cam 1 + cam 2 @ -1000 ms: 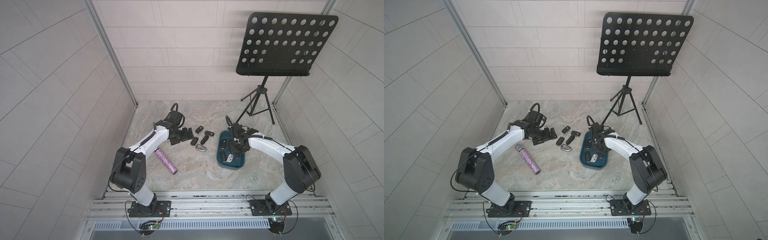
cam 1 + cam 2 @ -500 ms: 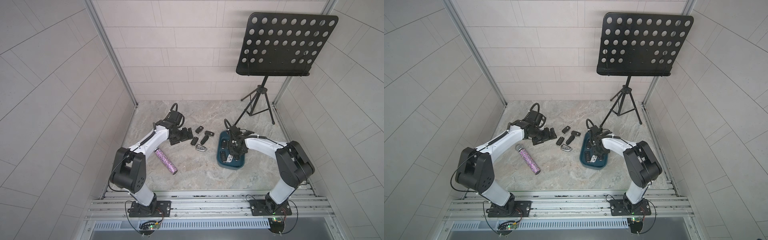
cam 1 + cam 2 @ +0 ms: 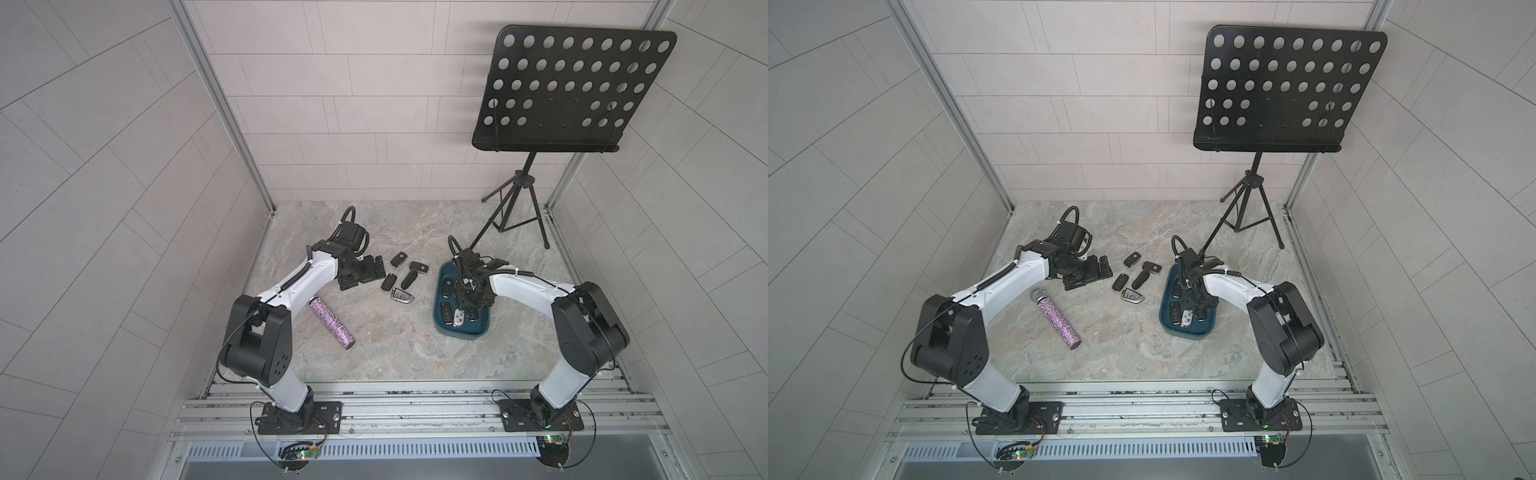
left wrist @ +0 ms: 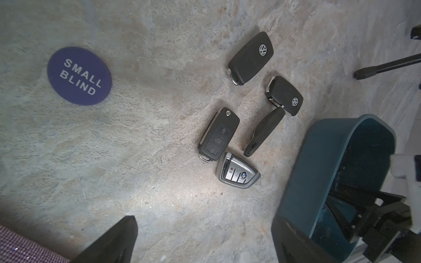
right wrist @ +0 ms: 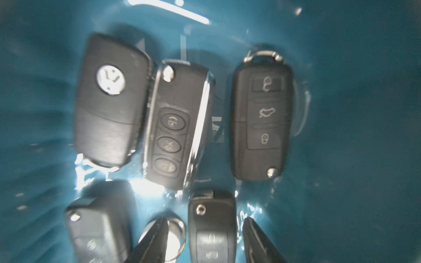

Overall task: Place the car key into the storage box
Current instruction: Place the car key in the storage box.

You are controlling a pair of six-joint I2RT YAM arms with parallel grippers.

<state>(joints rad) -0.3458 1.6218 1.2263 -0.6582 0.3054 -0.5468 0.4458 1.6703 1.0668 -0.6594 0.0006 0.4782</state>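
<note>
The right gripper (image 5: 205,218) holds its fingers (image 5: 150,243) apart beside a smooth black car key (image 5: 213,230) in the glossy teal storage box (image 5: 364,113); the left gripper (image 4: 206,218) is spread, empty

The box (image 3: 465,332) is dark teal. The fobs (image 4: 218,134) are black with silver trim, beside a mostly silver fob (image 4: 238,174). The microphone (image 3: 331,323) glitters purple and pink. The disc (image 4: 79,75) is purple with white lettering. The table (image 3: 395,353) is marbled grey-beige, and the stand (image 3: 573,87) is black, dotted with round holes.

Right gripper (image 5: 205,219) low (jaws parted)
</note>
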